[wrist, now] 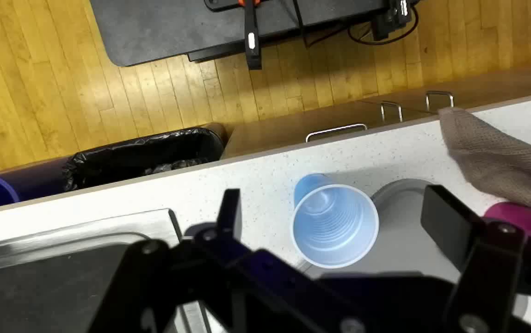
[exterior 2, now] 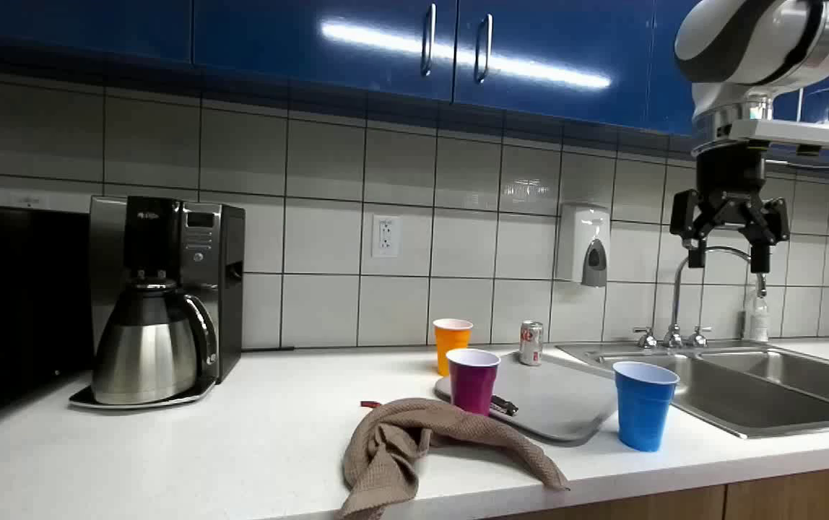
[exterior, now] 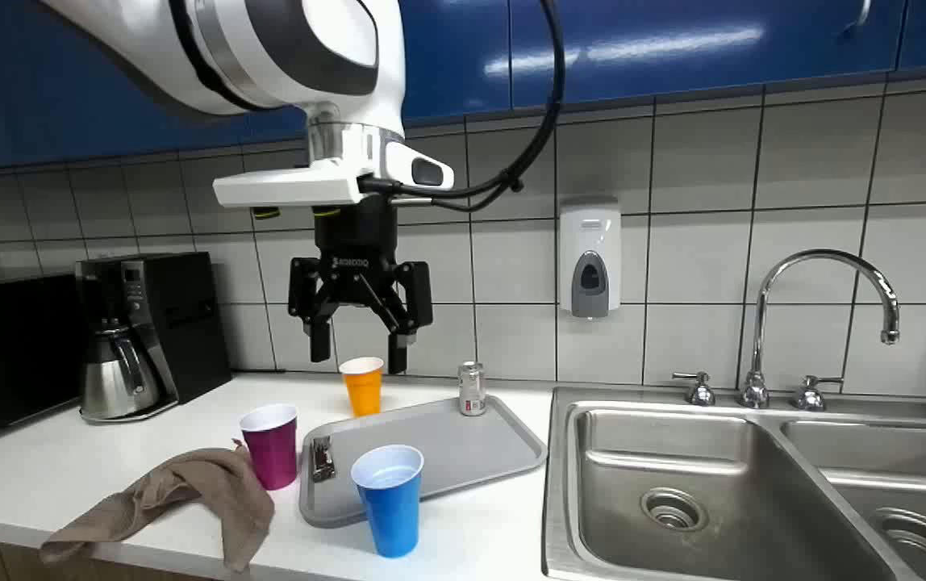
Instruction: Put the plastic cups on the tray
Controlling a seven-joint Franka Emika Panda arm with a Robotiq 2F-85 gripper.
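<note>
Blue cup (exterior: 392, 507) in all views, bin (wrist: 140, 150) wrist-only

Upright around the grey tray (exterior: 431, 428) in an exterior view, with blue cup (exterior: 390, 508) lower center, magenta cup (exterior: 272, 453) lower left, orange cup (exterior: 364, 393) behind.

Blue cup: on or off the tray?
Off: in both exterior views the blue cup stands upright, its base on the white counter, outside the tray.

Long glare streaks on blue cabs (exterior 2: 357, 65) (both ext. views); wrist view: claw (wrist: 332, 215) dark, blurry.
</note>
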